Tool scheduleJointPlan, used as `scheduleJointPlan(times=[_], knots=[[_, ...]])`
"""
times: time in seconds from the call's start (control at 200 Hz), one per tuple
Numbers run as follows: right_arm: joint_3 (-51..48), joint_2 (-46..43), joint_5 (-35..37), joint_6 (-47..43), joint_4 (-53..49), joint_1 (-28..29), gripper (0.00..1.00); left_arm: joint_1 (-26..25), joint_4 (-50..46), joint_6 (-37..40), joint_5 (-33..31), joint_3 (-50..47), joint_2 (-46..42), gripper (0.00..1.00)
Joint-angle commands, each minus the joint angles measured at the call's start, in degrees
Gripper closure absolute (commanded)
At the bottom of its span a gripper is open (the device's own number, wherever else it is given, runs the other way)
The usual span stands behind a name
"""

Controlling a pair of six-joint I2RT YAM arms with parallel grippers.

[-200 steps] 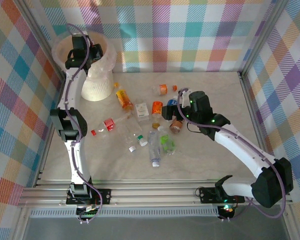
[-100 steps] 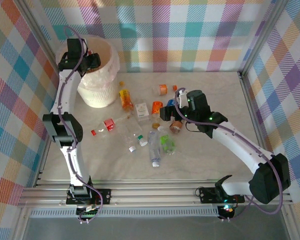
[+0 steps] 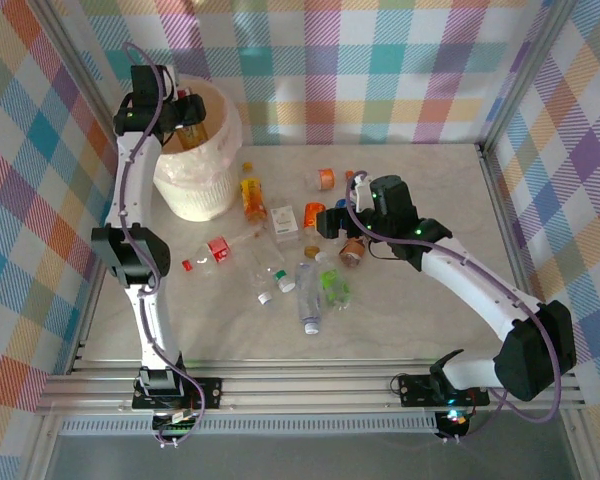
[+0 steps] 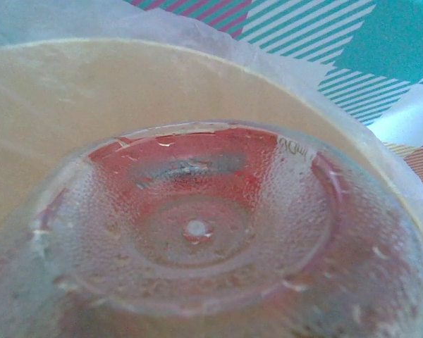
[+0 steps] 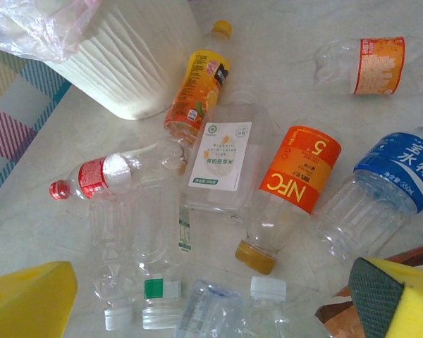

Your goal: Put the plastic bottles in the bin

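— Two views on your left gripper (image 3: 183, 120): overhead, it grips a bottle (image 3: 192, 135) above the bin (image 3: 195, 190).
— Wrist camera adds its pebbled, red-tinted base. Your right gripper (image 3: 330, 222) hangs spread wide over loose bottles (image 5: 289, 190) on the table (image 3: 430, 300).

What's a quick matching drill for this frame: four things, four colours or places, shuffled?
Things:
1 bin
2 NFC bottle
3 red-capped bottle
4 held bottle

Descriptions:
A orange label, gold cap
B above the bin's opening
C cream, ribbed wall
D clear, red-and-white label, lying flat

Pairs: 1-C, 2-A, 3-D, 4-B
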Motion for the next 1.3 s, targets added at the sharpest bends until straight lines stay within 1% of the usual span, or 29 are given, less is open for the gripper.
scheduleJointPlan(times=[0.0,0.09,0.25,0.3,0.365,0.47,0.58,0.65,0.77,1.025,1.1,1.14,1.295], knots=[[1.3,-0.1,-1.1,-0.2,-1.2,0.3,0.00,0.1,-1.5,-4.1,2.4,2.7,2.3,0.36],[1.2,-0.5,-0.7,0.1,-1.8,0.3,0.00,0.2,-0.6,-8.0,5.6,2.7,3.2,0.34],[0.2,-1.7,-0.6,0.4,-2.3,0.4,0.00,0.2,2.7,-15.2,11.7,2.7,5.5,0.33],[-0.5,-2.2,-0.2,0.5,-2.2,0.3,0.00,0.2,3.3,-16.4,11.9,2.8,5.8,0.32],[-1.5,-2.7,0.2,0.9,-1.7,0.3,0.00,0.3,3.2,-17.8,9.7,2.7,5.9,0.29],[-3.2,-3.3,0.3,1.6,-1.1,0.4,0.00,0.6,3.7,-19.5,11.0,2.7,5.7,0.23],[-4.3,-3.6,1.6,2.2,-0.8,0.3,0.00,0.6,4.2,-20.1,11.9,2.7,5.2,0.20],[-4.6,-3.6,2.9,2.8,-0.8,0.3,0.00,0.6,3.9,-19.9,11.3,2.7,4.6,0.15],[-4.6,-3.7,4.3,3.7,-0.7,0.3,0.00,0.6,3.3,-19.3,10.9,2.7,3.5,0.09],[-5.8,-5.0,9.1,5.3,-1.1,-0.3,0.00,0.6,1.7,-18.2,9.5,2.4,0.7,0.08],[-6.8,-5.6,9.1,5.2,-1.1,-1.6,0.00,0.5,2.0,-18.2,9.2,1.1,-1.3,0.06],[-7.2,-5.7,8.9,4.7,-1.6,-2.6,0.00,0.6,2.9,-18.2,8.9,-0.4,-2.8,0.00],[-7.6,-3.9,8.1,-0.5,-5.4,-8.1,0.00,0.6,8.9,-18.0,11.8,-7.2,-9.3,0.00]])
